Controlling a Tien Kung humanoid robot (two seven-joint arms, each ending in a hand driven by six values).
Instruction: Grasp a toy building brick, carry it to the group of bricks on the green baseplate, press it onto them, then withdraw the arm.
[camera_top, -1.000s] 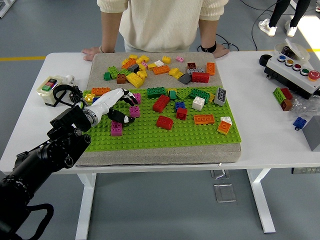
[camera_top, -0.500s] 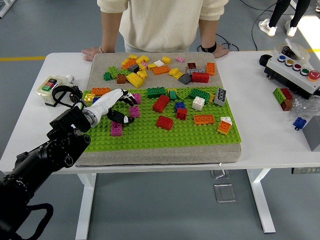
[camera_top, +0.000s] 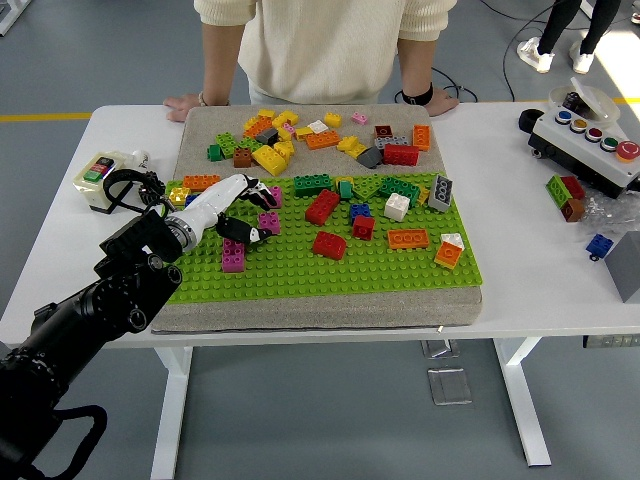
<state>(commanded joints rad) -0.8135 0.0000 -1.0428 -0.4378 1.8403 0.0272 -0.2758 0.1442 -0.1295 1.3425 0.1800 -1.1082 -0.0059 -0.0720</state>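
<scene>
1. At the far left of the white table (camera_top: 60, 260) sits a small control box (camera_top: 97, 178) with a green and a red button. We keep our forearm clear of it and its black cable.
2. Our left hand (camera_top: 232, 207) reaches in from the lower left over the left part of the green baseplate (camera_top: 330, 272). Its thumb and fingers stand wide apart around a magenta brick (camera_top: 268, 222); from this height we cannot tell whether they truly grip it or only rest against it.
3. A second magenta brick (camera_top: 233, 256) stands just nearer on the baseplate, close below the hand. We judge it the easiest thing to knock, so we lift straight up before moving sideways.
4. To do the step well, we close thumb and fingers on opposite side walls of the brick, keep it level, studs up, and check that the hold is firm before carrying.
5. The group of bricks lies to the right: a red brick (camera_top: 322, 207), a green brick (camera_top: 312, 184) and a red arched brick (camera_top: 329, 245). We carry low and slow, line studs up, then press straight down.
6. At the far side a person (camera_top: 330, 40) stands with both hands resting on the table edge.
7. Our right hand is out of view.
</scene>
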